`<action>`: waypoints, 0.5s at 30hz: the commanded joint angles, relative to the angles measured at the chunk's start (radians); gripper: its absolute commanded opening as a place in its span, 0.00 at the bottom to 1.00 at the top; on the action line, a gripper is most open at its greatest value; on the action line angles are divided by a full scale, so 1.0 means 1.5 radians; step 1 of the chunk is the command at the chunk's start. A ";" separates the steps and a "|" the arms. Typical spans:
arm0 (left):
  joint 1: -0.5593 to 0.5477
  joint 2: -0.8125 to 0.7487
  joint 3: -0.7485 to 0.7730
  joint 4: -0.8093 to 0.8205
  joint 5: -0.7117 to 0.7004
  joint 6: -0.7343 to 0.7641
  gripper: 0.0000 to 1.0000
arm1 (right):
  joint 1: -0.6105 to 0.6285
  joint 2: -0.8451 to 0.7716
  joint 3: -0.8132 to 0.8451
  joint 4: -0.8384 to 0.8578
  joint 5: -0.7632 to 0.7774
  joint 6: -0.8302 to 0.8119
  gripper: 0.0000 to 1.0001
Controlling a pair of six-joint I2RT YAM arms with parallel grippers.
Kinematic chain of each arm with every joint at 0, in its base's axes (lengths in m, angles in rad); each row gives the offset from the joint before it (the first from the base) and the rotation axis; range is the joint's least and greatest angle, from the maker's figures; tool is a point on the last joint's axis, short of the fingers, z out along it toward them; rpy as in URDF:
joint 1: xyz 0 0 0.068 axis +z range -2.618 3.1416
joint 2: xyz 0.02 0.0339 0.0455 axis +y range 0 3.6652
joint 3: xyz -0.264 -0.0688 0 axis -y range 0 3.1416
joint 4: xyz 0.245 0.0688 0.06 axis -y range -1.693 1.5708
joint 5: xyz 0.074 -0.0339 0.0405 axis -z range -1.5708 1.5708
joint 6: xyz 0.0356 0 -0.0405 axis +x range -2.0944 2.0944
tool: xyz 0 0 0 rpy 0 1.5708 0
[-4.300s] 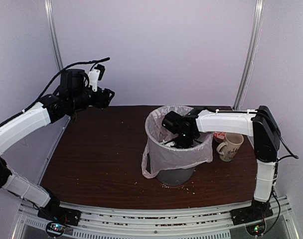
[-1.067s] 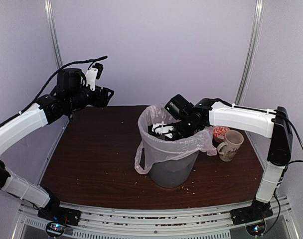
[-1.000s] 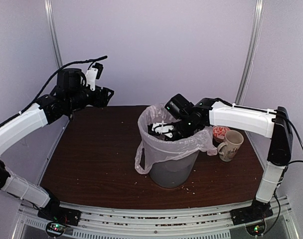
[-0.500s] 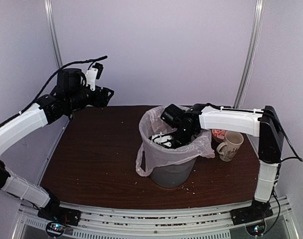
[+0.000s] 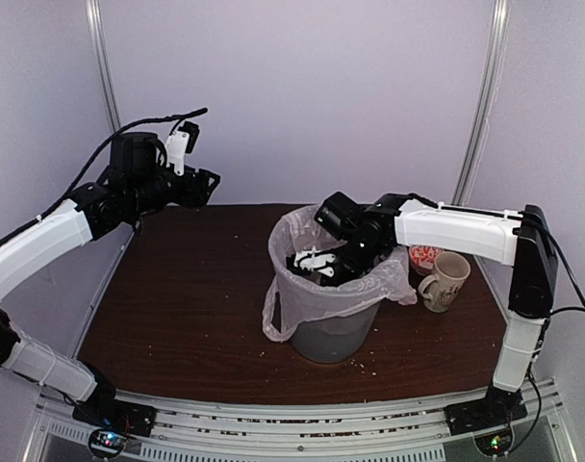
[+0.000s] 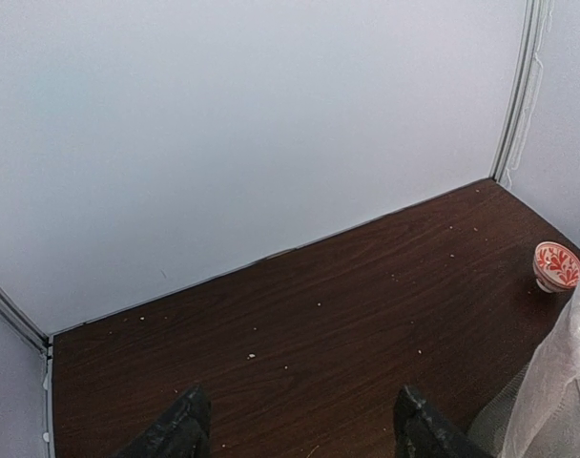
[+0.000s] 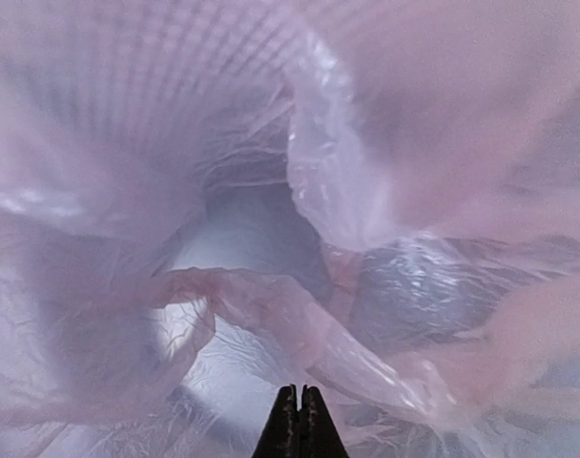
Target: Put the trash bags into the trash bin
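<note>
The grey see-through trash bin (image 5: pixel 337 334) stands at mid table. The pinkish-white trash bag (image 5: pixel 317 300) lines it, its film folded out over the rim, with a loop handle hanging down the left side. My right gripper (image 5: pixel 317 261) reaches down into the bin's mouth. In the right wrist view its jaws (image 7: pixel 299 422) are shut tip to tip, with wrinkled bag film (image 7: pixel 271 315) all round and the bin's mesh wall (image 7: pixel 147 67) behind it. My left gripper (image 5: pixel 208 187) hovers high at the rear left, open and empty (image 6: pixel 300 434), far from the bin.
A cream patterned mug (image 5: pixel 446 281) stands right of the bin, with a small red-patterned bowl (image 5: pixel 425 255) behind it, also in the left wrist view (image 6: pixel 557 265). Crumbs dot the dark wooden table (image 5: pixel 196 298). White walls and metal posts close in the back and sides.
My right gripper has risen from deep inside the bin toward its mouth and shifted about there. The bin has slid slightly left and the bag's film has moved. The left arm has not moved.
</note>
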 commanded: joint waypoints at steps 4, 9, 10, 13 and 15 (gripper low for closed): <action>0.000 0.006 -0.007 0.033 0.000 0.005 0.67 | 0.016 0.009 0.069 -0.087 0.145 -0.041 0.00; 0.000 0.008 -0.007 0.033 -0.005 0.004 0.67 | 0.020 0.022 0.116 -0.117 0.195 -0.060 0.00; 0.001 0.008 -0.007 0.033 -0.006 0.005 0.67 | 0.020 0.022 0.125 -0.122 0.197 -0.063 0.00; 0.001 0.010 -0.008 0.033 -0.006 0.005 0.67 | 0.022 0.022 0.146 -0.143 0.197 -0.074 0.00; 0.001 0.013 -0.008 0.033 -0.005 0.006 0.67 | 0.022 0.020 0.155 -0.154 0.206 -0.078 0.00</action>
